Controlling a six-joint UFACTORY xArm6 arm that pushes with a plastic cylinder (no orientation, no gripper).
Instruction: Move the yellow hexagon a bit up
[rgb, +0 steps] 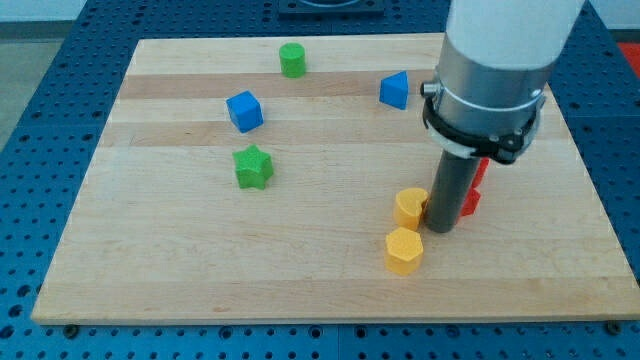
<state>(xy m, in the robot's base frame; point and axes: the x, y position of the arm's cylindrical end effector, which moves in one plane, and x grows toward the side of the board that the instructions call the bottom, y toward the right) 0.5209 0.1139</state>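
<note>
My tip rests on the tabletop just right of the upper yellow block. There is no gripper here, only a rod holding nothing. The yellow hexagon lies low and centre-right, just below-left of my tip, so the push looks not yet begun. Next I judge the tip must get below it and push toward the view's top. The upper yellow block stands directly in that path; a red block sits half hidden behind the rod.
</note>
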